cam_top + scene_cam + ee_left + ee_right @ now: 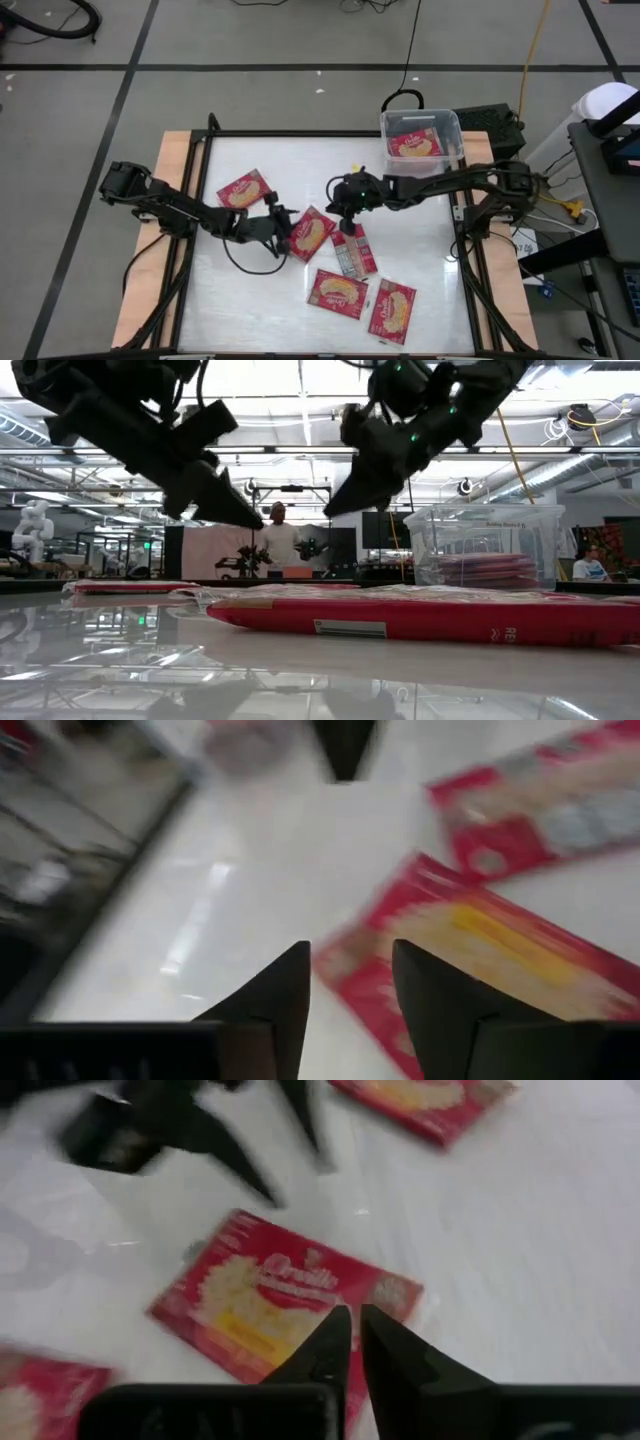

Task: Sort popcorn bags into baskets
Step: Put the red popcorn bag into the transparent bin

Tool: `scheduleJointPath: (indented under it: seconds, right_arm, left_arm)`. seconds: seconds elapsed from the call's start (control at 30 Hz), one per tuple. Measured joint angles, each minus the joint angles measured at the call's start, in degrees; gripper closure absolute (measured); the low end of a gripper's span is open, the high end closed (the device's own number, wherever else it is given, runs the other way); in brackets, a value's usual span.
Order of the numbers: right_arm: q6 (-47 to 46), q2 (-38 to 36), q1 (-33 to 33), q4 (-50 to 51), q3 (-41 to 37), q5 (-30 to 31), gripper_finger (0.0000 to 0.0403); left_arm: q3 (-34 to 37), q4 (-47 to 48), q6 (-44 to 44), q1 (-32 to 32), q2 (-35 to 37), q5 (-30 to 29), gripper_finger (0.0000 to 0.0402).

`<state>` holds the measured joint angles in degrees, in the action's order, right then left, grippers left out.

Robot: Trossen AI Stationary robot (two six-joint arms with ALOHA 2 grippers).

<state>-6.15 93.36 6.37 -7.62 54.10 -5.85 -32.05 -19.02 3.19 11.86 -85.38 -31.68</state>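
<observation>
Nearest the low camera lies a red popcorn bag (pixel 420 618), flat on the white table (pixel 250 290), with both grippers hanging above and behind it. From overhead, five bags lie loose: one at about ten o'clock from the table's middle (pixel 243 189), one at the centre (pixel 310 233), one showing its grey printed back just right of it (pixel 353 250), and two toward six o'clock (pixel 337 292) and (pixel 391 309). The clear basket (pixel 456 128) stands at the two o'clock corner and already holds at least one bag (pixel 414 145).

The left gripper (pixel 283 226) hovers at the centre bag's nine o'clock edge, fingers (pixel 275 1005) parted and empty — the bag's corner sits just ahead of them. The right gripper (pixel 344 218) hangs over the same bag's three o'clock side, fingers nearly together and holding nothing (its wrist camera shows the bag lying untouched beneath them).

Judging by this, the step in hand is picking up the centre bag. Next, one gripper needs to drop to the bag's edge, pinch the thin packet off the slick table, then carry it to the basket — two arms this close risk a collision.
</observation>
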Motion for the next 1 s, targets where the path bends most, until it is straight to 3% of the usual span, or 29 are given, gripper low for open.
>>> scheduleJointPath:
  seconds: [0.17,0.37,0.57,0.77,1.0]
  right_arm:
    - [-3.8,5.5,-0.4,-4.8,-0.1,1.4,0.0344]
    - [-10.7,10.7,0.7,-7.2,-0.1,0.6,0.0294]
    - [-12.7,11.9,2.3,-8.0,0.0,-0.4,0.0230]
    - [-10.9,11.8,2.6,-8.1,0.0,-0.3,0.0188]
    - [-15.4,16.4,2.5,-9.8,0.1,-3.0,0.0190]
  left_arm:
    - [0.0,3.9,-5.0,-1.9,-0.5,12.8,0.0282]
    - [0.0,8.9,-8.6,-3.6,-0.5,15.0,0.0307]
    - [0.1,9.7,-8.2,-4.6,-1.8,23.7,0.0309]
    - [-0.1,7.7,-7.8,-4.8,-6.3,24.6,0.0309]
    - [-0.1,3.2,-8.0,-4.8,-9.8,24.4,0.0309]
